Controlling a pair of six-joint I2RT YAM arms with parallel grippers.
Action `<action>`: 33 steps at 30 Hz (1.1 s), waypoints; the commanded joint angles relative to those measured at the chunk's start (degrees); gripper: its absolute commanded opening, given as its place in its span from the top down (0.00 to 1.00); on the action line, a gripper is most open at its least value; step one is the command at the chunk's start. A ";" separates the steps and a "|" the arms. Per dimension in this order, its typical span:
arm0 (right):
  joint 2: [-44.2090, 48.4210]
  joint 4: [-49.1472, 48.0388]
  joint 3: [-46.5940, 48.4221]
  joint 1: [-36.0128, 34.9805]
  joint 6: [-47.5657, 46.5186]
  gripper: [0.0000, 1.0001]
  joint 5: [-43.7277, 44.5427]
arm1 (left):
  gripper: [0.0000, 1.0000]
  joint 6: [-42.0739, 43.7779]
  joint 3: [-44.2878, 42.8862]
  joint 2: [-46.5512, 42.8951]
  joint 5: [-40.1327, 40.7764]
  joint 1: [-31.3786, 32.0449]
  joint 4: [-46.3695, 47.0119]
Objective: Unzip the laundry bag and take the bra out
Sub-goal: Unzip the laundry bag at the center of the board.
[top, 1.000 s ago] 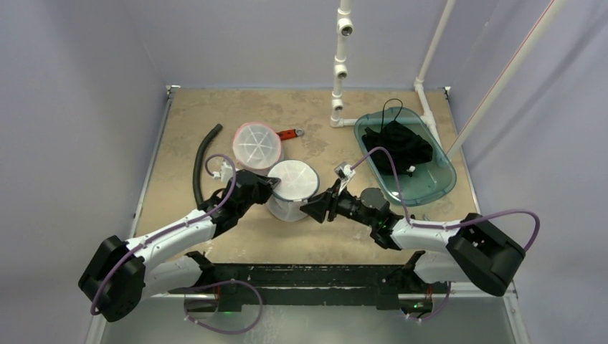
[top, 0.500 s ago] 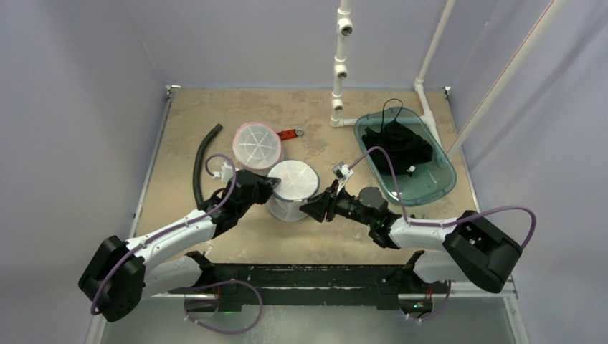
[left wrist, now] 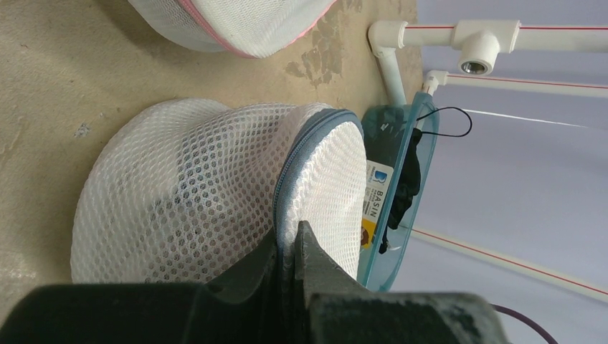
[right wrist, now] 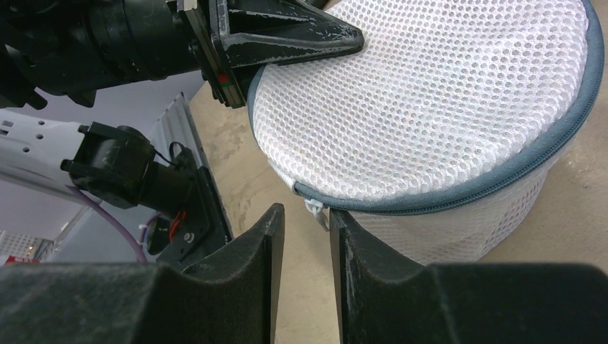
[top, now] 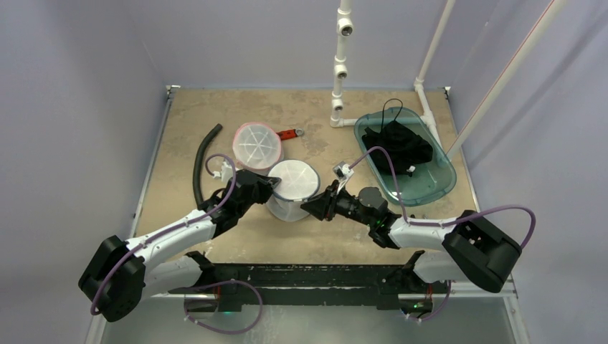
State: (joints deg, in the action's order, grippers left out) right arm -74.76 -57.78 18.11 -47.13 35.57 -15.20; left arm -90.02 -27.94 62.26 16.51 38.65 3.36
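A round white mesh laundry bag (top: 292,189) with a grey zipper rim stands mid-table; it also shows in the left wrist view (left wrist: 215,186) and the right wrist view (right wrist: 430,107). The zipper (right wrist: 459,188) is closed. My left gripper (top: 274,183) is shut on the bag's rim (left wrist: 290,240) at its left side. My right gripper (top: 312,208) is open at the bag's right side, its jaws either side of the white zipper pull (right wrist: 315,212). The bra inside the bag is hidden.
A second mesh bag with pink trim (top: 256,143) stands behind, a red tool (top: 289,133) beside it. A black hose (top: 201,161) lies at the left. A teal basin (top: 437,188) with black garments (top: 398,147) sits at the right. White pipes (top: 340,64) rise at the back.
My right gripper has partly closed. The left arm and the bag have not moved.
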 commanded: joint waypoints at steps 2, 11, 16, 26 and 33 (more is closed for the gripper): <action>-0.64 -3.03 1.93 0.34 0.56 0.70 1.96 | 1.00 0.54 -0.02 -0.03 -1.02 0.18 0.68; -1.01 -3.36 2.05 0.33 0.72 0.82 2.36 | 1.00 0.46 0.43 -0.12 -1.12 0.18 1.07; -0.93 -3.36 1.93 0.29 0.69 0.88 2.39 | 1.00 0.46 0.60 -0.26 -1.13 0.14 1.22; -0.01 -1.82 1.71 0.29 0.45 1.00 3.00 | 1.00 0.37 0.96 -0.75 -1.13 0.17 1.20; 3.09 5.31 2.57 0.29 -3.02 1.00 7.92 | 1.00 2.55 0.58 -1.00 -1.98 0.16 1.43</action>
State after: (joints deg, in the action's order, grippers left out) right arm -74.85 -56.75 18.13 -47.13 35.75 -12.32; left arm -89.91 -27.51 62.15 16.19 38.65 4.12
